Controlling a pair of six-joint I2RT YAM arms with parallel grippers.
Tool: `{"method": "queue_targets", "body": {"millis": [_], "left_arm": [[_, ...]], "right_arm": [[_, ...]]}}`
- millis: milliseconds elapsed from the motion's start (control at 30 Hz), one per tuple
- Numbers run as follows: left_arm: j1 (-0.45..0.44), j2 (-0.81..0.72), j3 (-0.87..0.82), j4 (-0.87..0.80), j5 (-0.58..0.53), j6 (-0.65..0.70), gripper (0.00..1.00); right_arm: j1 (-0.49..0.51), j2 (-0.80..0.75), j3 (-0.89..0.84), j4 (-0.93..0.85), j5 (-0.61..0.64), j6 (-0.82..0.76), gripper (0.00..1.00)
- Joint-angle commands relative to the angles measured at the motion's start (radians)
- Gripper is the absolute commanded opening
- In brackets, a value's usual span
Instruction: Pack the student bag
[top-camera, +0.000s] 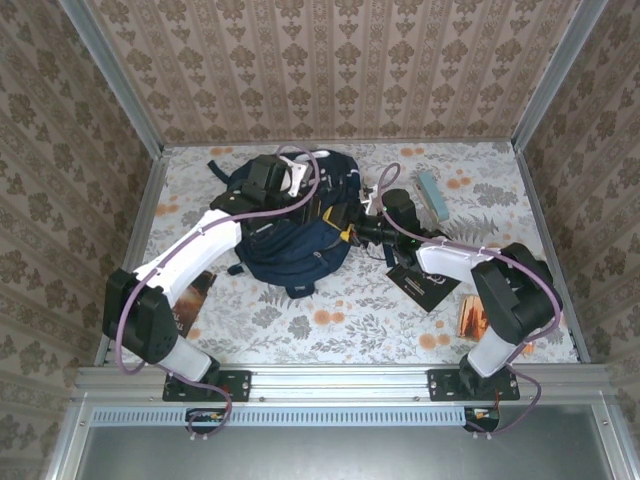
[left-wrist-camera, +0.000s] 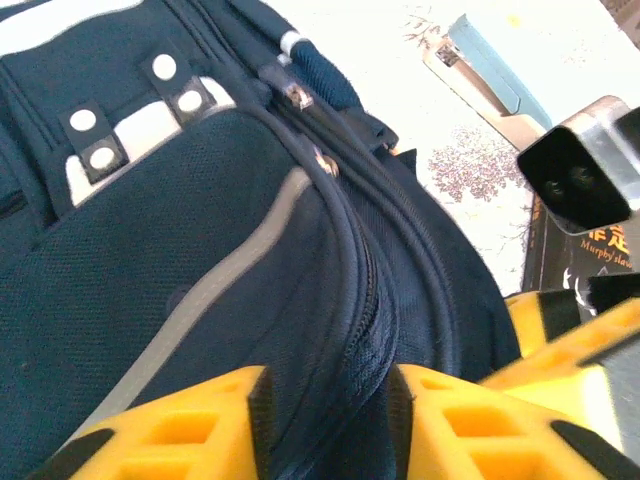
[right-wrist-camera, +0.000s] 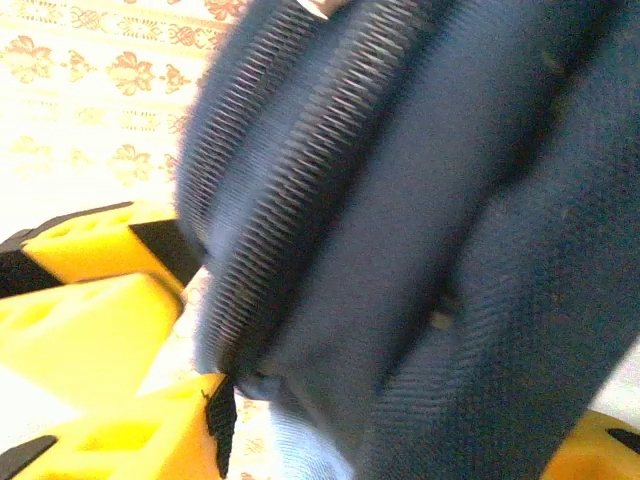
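Note:
The student bag (top-camera: 290, 245), dark navy with white patches, lies at the middle of the table. My left gripper (top-camera: 318, 212) reaches over its top from the left. In the left wrist view the left gripper (left-wrist-camera: 328, 405) is open, its yellow fingers (left-wrist-camera: 190, 430) standing either side of the bag's zip seam (left-wrist-camera: 365, 330). My right gripper (top-camera: 348, 236) meets the bag's right side. In the blurred right wrist view a thick bunch of the bag's fabric (right-wrist-camera: 400, 230) fills the span between its fingers (right-wrist-camera: 150, 440), which are shut on it.
A black book (top-camera: 425, 283) lies under my right arm, with a pale blue box (top-camera: 433, 192) behind it and a brown item (top-camera: 470, 318) near the right base. A dark book (top-camera: 195, 300) sits by the left base. Patterned walls enclose the table.

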Motion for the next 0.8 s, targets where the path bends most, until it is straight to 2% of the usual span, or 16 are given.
{"method": "queue_targets", "body": {"millis": [0, 67, 167, 367, 433, 567, 767], "left_arm": [[0.025, -0.076, 0.061, -0.143, -0.083, -0.132, 0.49], [0.027, -0.118, 0.045, -0.209, -0.131, -0.185, 0.54], [0.025, -0.211, -0.030, -0.258, -0.144, -0.266, 0.57], [-0.007, -0.366, -0.240, -0.200, -0.021, -0.442, 0.57], [-0.035, -0.377, -0.300, -0.154, 0.010, -0.503, 0.57], [-0.084, -0.348, -0.348, -0.113, 0.001, -0.570, 0.54], [-0.095, -0.288, -0.373, -0.079, -0.044, -0.612, 0.45]], "right_arm": [[0.022, 0.012, 0.028, 0.119, 0.013, 0.068, 0.50], [0.035, 0.024, 0.047, 0.106, 0.025, 0.067, 0.47], [0.052, 0.054, 0.072, 0.121, 0.029, 0.084, 0.41], [0.082, 0.105, 0.109, 0.150, 0.044, 0.115, 0.33], [0.090, 0.115, 0.122, 0.153, 0.046, 0.123, 0.31], [0.103, 0.129, 0.142, 0.149, 0.044, 0.126, 0.29], [0.117, 0.133, 0.145, 0.144, 0.044, 0.128, 0.26]]}}
